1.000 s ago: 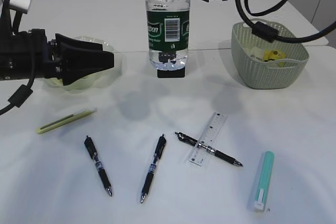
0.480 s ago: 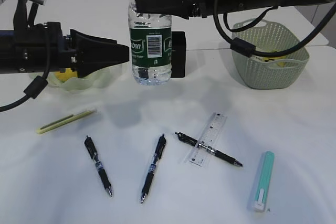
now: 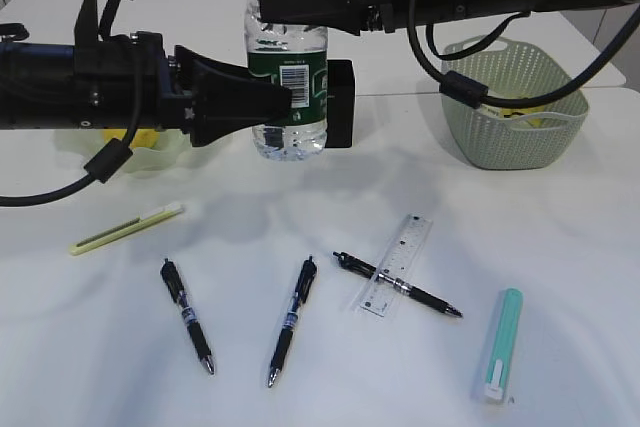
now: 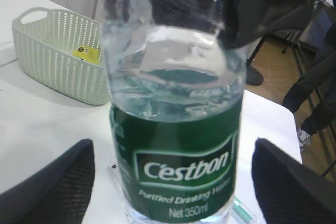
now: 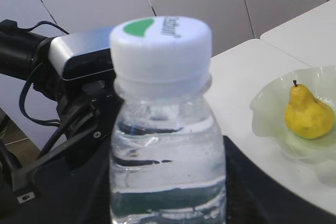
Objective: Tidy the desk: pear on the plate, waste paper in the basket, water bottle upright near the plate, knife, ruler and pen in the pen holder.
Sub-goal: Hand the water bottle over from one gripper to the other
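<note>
The water bottle (image 3: 287,67) is held upright in the air in front of the black pen holder (image 3: 340,102). My right gripper (image 3: 272,2) is shut on the bottle's clear upper part, just below the white cap (image 5: 160,43). My left gripper (image 3: 275,102) is open at the green label (image 4: 181,169), with a gap between each fingertip and the bottle. The pear (image 5: 307,114) lies in the pale green plate (image 3: 150,157). Yellow waste paper (image 3: 520,105) sits in the basket (image 3: 515,137). Three pens (image 3: 292,319), the ruler (image 3: 400,259) and a slim yellow-green knife (image 3: 127,229) lie on the desk.
One pen (image 3: 398,285) lies across the ruler, and another pen (image 3: 187,315) lies at the front left. A teal and white stick-shaped tool (image 3: 498,345) rests at the front right. My left arm passes over the plate.
My right gripper carried the bottle leftward and down from in front of the pen holder. My left gripper has moved right until its fingers flank the label.
</note>
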